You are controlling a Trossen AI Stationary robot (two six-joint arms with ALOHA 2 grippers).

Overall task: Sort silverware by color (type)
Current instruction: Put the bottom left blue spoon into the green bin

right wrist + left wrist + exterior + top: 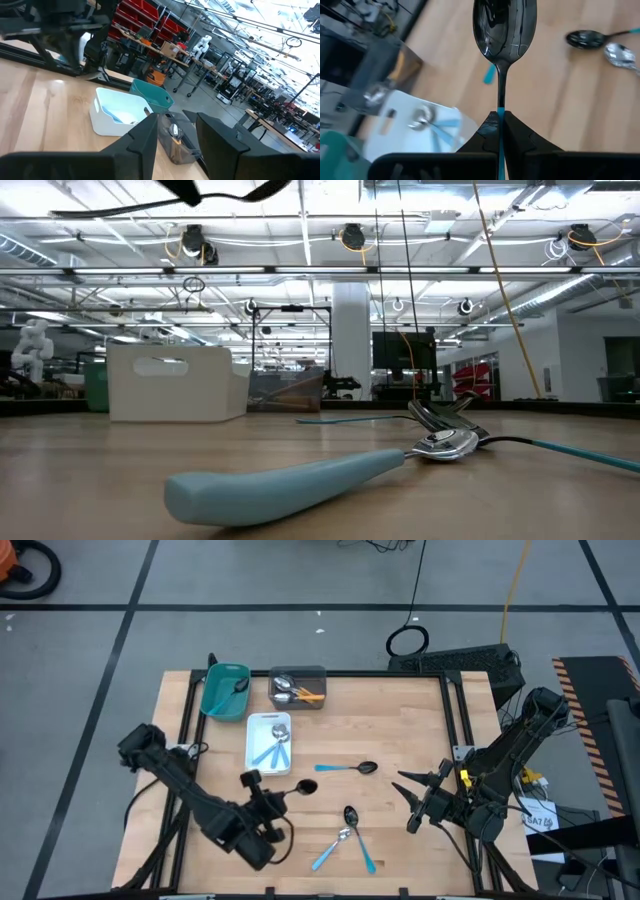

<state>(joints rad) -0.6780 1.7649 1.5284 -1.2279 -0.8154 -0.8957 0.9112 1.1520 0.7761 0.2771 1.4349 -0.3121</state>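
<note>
**Black-bowled spoon held, bound for its tray**

The left gripper (500,131) is clamped on a black spoon (504,35) by its blue handle; it should go to the teal tray (215,697) ahead, which holds one. Three spoons lie beside it on the worktop (400,720). The right gripper (418,802) waits half-open, empty.

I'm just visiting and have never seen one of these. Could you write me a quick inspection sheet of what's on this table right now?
Surface: wooden table, black frame around it.
Job's things: black-bowled spoon with blue handle, held by the left gripper; three blue-handled spoons loose on the wood; others in the white tray, grey tray and teal tray.
Clutter: nothing seen.
Grippers: left shut on the spoon; right gripper fingers open, empty, at the table's right side.
Cables: yellow cable and a black coil on the floor.
Surroundings: workshop with shelving and benches.
</note>
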